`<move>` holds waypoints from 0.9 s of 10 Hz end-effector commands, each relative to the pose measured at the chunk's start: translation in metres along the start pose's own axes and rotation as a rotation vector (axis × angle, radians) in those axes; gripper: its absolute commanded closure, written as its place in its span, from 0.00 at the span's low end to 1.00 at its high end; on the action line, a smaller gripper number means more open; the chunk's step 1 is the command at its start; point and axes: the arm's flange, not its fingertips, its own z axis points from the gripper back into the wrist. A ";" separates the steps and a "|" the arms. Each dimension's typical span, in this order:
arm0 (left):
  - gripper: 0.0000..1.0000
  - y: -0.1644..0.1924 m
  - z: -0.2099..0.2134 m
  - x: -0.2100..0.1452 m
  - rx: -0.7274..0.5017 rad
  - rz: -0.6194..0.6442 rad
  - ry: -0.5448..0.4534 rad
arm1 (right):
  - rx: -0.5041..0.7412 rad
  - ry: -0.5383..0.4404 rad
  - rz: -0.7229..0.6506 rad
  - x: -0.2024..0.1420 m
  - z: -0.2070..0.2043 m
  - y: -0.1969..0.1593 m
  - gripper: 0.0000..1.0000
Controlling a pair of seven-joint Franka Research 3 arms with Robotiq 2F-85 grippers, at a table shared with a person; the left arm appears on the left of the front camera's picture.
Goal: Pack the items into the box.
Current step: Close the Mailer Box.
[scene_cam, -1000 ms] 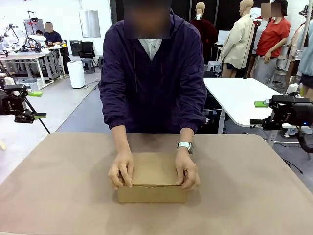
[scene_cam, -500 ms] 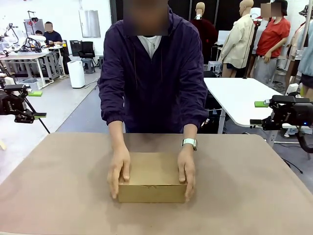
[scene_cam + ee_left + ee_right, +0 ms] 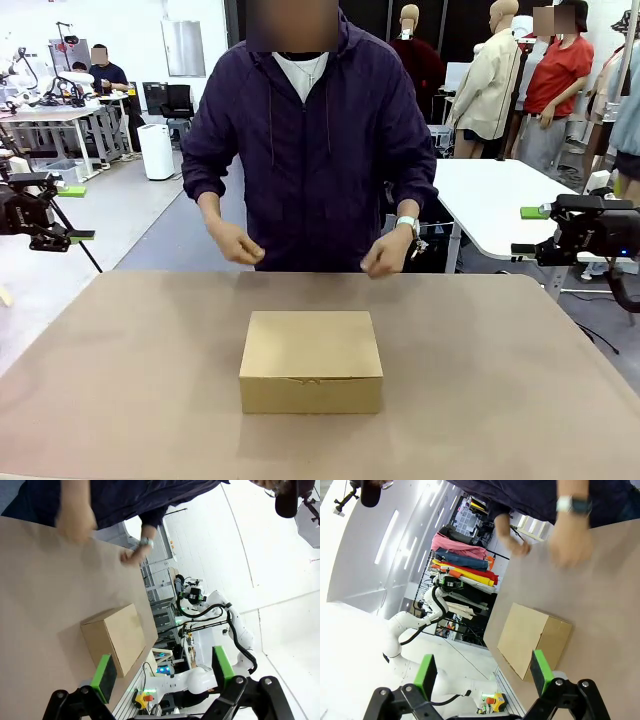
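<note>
The brown cardboard box (image 3: pixel 311 360) sits on the table's middle with its flap lid down, so the items are hidden from view. It shows too as the box (image 3: pixel 116 637) in the left wrist view and the box (image 3: pixel 532 637) in the right wrist view. The person's hands (image 3: pixel 236 243) hang above the far edge, off the box. My left gripper (image 3: pixel 70 213) hovers open at the far left, beside the table. My right gripper (image 3: pixel 528 231) hovers open at the far right. Nothing lies between the green pads (image 3: pixel 104 672) or the green pads (image 3: pixel 542 666).
The tan table (image 3: pixel 120 380) spreads out around the box. A white table (image 3: pixel 490 200) stands behind at the right. The person stands at the far side, close to the edge.
The person's hands pressed the lid shut, slid down the box's sides, then lifted off and drew back toward the body. Both arms stayed still.
</note>
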 end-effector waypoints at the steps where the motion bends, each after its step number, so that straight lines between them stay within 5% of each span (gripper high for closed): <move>1: 0.00 -0.003 -0.001 -0.005 0.011 -0.013 -0.002 | -0.001 0.001 0.010 0.001 0.000 0.002 0.00; 9: 0.00 -0.003 -0.001 -0.005 0.011 -0.013 -0.002 | -0.001 0.001 0.010 0.001 0.000 0.002 0.00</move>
